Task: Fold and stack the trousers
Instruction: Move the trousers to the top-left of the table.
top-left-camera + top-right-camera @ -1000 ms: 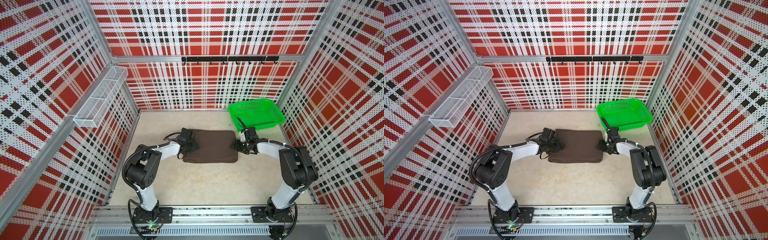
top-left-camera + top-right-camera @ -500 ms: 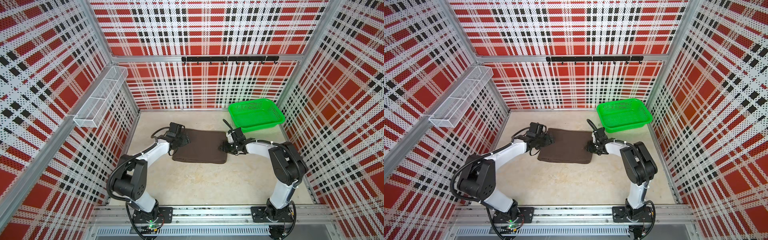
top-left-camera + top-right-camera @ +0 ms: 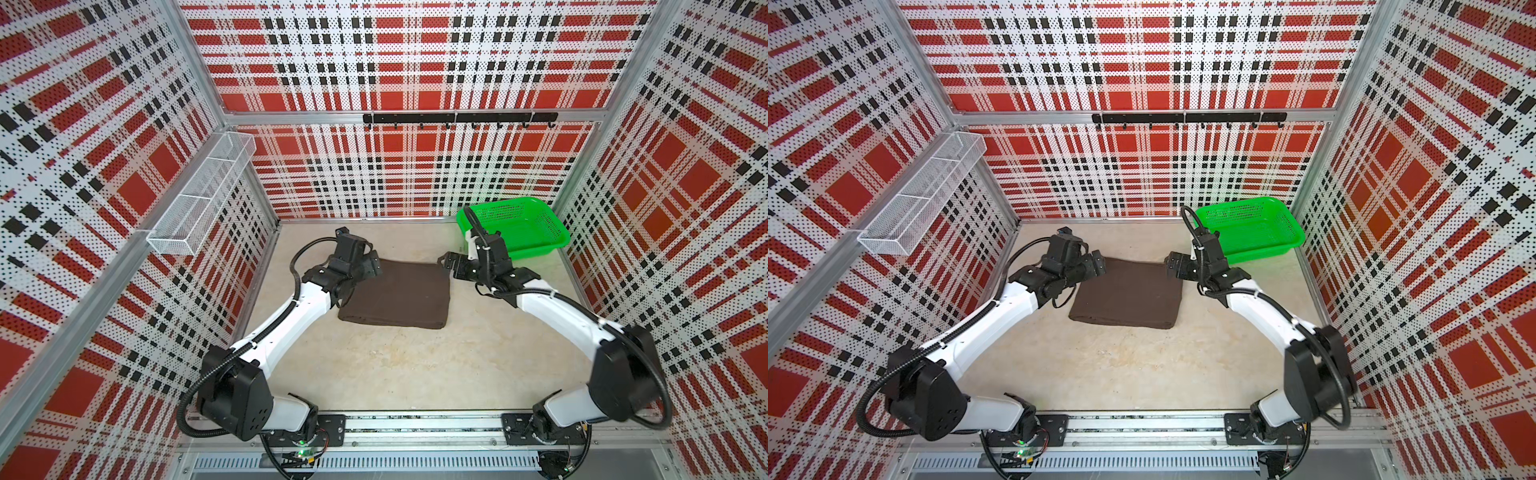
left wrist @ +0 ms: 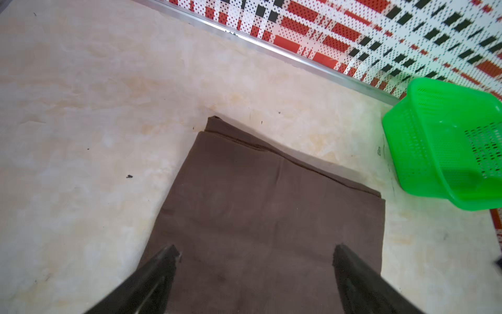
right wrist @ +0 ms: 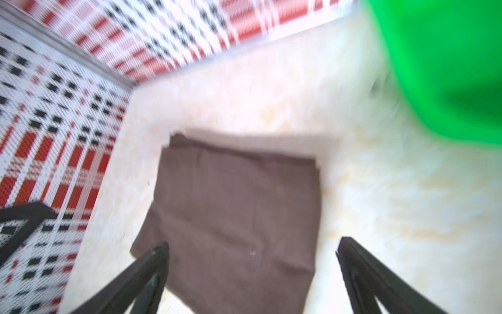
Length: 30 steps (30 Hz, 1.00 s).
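The trousers (image 3: 399, 293) are found folded into a flat brown rectangle on the worktop (image 3: 395, 365), between the two hands. The left hand (image 3: 368, 266) is positioned over one corner and the right hand (image 3: 451, 264) at the opposite corner. Both are spread open, nothing gripped. The green basket (image 3: 519, 224) is seen just behind the right hand.

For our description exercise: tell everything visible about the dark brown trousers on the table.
The trousers are plain dark brown cloth, folded into a flat, roughly rectangular pad with layered edges showing on the far side. They lie on the table, clear of the green basket. The left gripper and right gripper stand open by their far corners, clamping nothing.
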### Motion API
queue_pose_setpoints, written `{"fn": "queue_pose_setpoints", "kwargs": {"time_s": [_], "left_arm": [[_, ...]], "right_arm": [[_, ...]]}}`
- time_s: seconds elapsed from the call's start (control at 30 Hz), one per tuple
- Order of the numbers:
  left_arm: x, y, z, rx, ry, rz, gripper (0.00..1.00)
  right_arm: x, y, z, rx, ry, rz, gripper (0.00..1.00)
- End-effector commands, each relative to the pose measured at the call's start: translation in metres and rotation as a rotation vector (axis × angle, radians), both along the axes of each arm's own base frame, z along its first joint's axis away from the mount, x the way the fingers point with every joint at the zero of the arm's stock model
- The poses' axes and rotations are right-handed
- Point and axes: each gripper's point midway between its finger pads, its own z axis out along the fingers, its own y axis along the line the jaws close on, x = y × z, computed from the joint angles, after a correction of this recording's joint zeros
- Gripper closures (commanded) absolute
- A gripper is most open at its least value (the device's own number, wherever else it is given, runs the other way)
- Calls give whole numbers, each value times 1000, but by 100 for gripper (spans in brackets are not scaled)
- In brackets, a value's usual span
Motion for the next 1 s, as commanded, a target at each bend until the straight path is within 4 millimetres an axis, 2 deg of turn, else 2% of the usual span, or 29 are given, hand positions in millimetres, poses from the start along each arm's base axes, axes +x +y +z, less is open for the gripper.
{"fn": "queue_pose_setpoints", "kwargs": {"time_s": [0.0,0.13,0.2,0.4,0.57,0.73,0.83,0.97], "left_arm": [[-11,-18,-29,82,64,-31,2],[-18,-52,-66,113,128,-90,2],[-21,-64,-82,137,156,-100,2],[-30,-83,-122,200,220,-111,2],[-36,-89,-154,231,279,-122,2],[-36,-88,-179,266,323,-115,2],[-36,-79,-198,291,365,-98,2],[-28,-56,-216,326,415,-54,2]], "right_arm": [[-6,-38,14,-136,-139,-102,0],[-23,-62,12,-179,-275,-159,0],[-31,-67,8,-176,-319,-163,0],[-51,-76,-20,-167,-363,-156,0],[-62,-80,-38,-160,-353,-154,0],[-62,-76,-48,-155,-324,-138,0],[-59,-75,-50,-153,-315,-141,0],[-56,-73,-50,-151,-310,-140,0]]}}
